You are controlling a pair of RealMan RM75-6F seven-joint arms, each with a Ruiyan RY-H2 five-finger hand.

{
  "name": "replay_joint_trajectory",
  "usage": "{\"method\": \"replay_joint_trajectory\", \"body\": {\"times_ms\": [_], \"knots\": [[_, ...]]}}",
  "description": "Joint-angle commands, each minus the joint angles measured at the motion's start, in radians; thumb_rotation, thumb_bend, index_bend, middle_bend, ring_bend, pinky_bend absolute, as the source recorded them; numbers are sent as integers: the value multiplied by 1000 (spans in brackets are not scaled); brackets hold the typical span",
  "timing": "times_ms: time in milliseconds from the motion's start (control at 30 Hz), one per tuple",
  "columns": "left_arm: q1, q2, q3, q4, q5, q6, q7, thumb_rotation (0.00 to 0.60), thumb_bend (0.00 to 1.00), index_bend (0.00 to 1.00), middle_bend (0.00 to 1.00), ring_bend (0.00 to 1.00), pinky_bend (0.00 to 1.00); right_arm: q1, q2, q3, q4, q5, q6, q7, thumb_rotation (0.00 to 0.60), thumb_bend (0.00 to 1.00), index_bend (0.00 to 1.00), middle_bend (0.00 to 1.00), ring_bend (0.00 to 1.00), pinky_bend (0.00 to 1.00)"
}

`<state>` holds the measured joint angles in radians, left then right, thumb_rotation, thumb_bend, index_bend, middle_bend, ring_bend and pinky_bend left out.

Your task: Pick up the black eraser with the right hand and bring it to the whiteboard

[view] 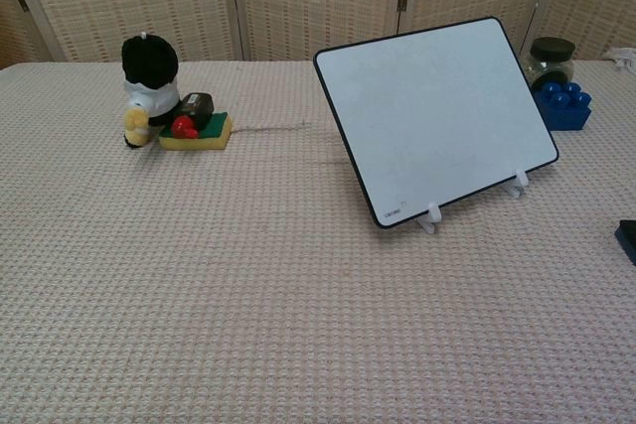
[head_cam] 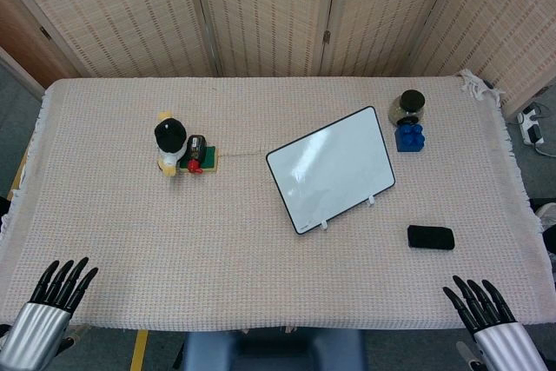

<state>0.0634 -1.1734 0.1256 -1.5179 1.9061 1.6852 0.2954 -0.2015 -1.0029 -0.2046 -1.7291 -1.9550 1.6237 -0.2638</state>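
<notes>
A pale woven cloth covers the table, fringed at its right edge, with folding wicker screens behind it and grey floor at the sides. The whiteboard leans tilted on small white feet near the middle. The eraser lies flat on the cloth to its right, untouched. Both the left hand and the right hand hover over the near edge, fingers spread, holding nothing.
</notes>
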Motion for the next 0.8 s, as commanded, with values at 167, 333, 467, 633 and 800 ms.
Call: {"method": "replay_joint_trajectory", "body": {"times_ms": [167,333,467,633,800], "knots": [[-16,-7,-2,-4,-5,-37,16,600,121,0,0,0,0,15,14,22,-15,75,-30,31,600,322,0,0,0,0],[-31,-5,-10,-11,-8,-50,5,600,121,0,0,0,0,98,25,104,-13,228,-132,114,600,323,1,0,0,0],[-42,-2,-15,-12,-18,-61,-9,600,122,0,0,0,0,187,34,176,4,363,-258,152,600,323,93,0,0,0],[-52,2,-23,-15,-41,-75,-29,600,121,0,0,0,0,271,34,234,-12,489,-378,60,600,323,153,0,0,0],[-73,9,-36,-17,-91,-124,-51,600,121,0,0,0,0,342,-8,263,-11,646,-496,-85,600,323,153,0,0,0]]}}
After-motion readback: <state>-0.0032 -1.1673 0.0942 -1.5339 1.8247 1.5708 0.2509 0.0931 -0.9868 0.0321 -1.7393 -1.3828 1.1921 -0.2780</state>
